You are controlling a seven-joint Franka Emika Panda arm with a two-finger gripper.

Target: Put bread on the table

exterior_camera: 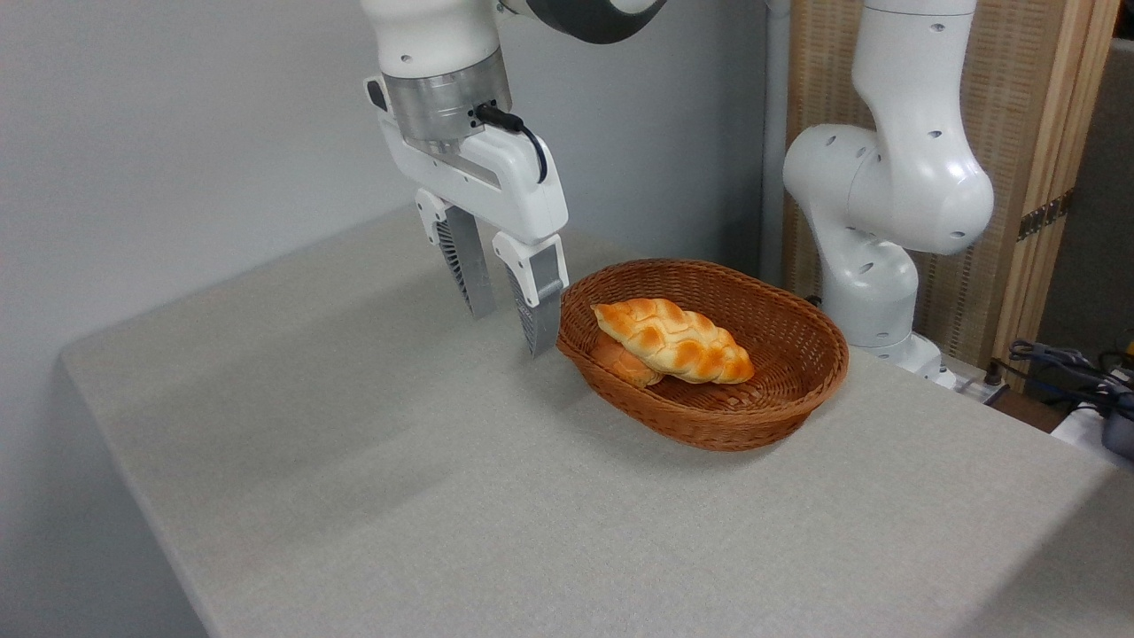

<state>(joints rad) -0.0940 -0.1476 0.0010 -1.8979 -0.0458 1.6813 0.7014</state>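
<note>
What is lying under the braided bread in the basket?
Under the bread, a round orange-brown bun shows at its left end. The loaf covers the rest of the bun and the basket floor beneath.

glossy white arm [895, 168], apparently ribbed grey jaws.

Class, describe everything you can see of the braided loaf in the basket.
The braided loaf is a long, pointed oval, golden-yellow with orange-brown bumps and a glossy crust. It lies inside the brown wicker basket, slanting from upper left to lower right, resting partly on a smaller orange-brown bun beneath its left end. The hand hangs open outside the basket's left rim, not touching the loaf.
</note>
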